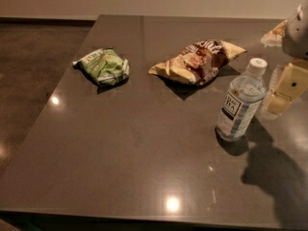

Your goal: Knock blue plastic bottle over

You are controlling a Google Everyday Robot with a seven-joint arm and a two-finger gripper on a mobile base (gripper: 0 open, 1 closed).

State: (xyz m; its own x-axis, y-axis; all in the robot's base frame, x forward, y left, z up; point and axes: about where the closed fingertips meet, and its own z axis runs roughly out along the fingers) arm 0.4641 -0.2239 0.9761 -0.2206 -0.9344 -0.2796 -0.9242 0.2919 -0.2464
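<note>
The blue plastic bottle (239, 106) is standing on its base near the right edge of the dark counter (120, 153), roughly midway between the far and near edges. Its white cap is pointing up and leaning slightly toward the right, though the camera angle may be causing that lean. So the task is not yet done: nothing is lying toppled.

The cream-yellow gripper (284, 91) is hanging just beside the bottle on its right, at about the height of the bottle's shoulder and label, right at the counter's right edge. A narrow gap is showing between the two, so they appear apart rather than touching. Whether the gripper is open or closed cannot be told from this view.

Judging by this, the approach is looking finished and the push itself is what is remaining: a sideways sweep into the bottle's upper half.

Toward the far edge, a brown-and-yellow chip bag (198, 60) is lying just behind the bottle, and a green chip bag (103, 66) is lying well apart near the left edge.
</note>
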